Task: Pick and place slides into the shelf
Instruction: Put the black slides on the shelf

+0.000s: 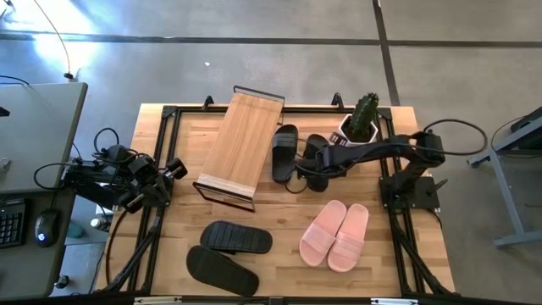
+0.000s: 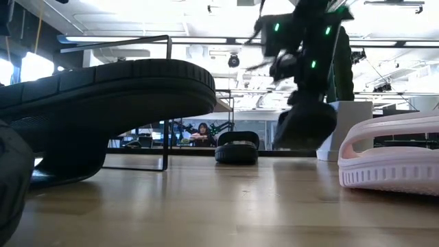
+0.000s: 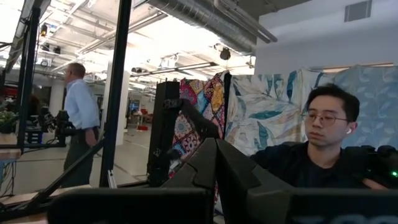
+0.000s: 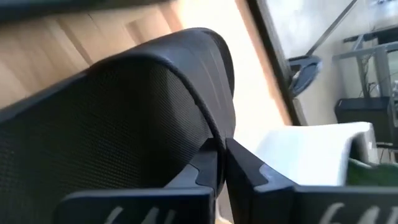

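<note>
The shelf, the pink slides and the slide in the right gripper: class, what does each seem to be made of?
The shelf: pale wood boards, probably bamboo, with visible grain, in a thin black frame that looks like metal.
The pink slides: matte moulded foam or rubber, judging by the ridged sole edge in the low view.
The dark slide pinched by the right gripper: strap with fine mesh texture, likely fabric-faced.

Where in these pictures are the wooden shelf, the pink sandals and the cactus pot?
shelf point(image 1: 238, 144): high view, middle of its bamboo board.
pink sandals point(image 1: 336, 235): high view, where the two straps meet.
cactus pot point(image 1: 356, 132): high view, white rim below the plant.
</note>
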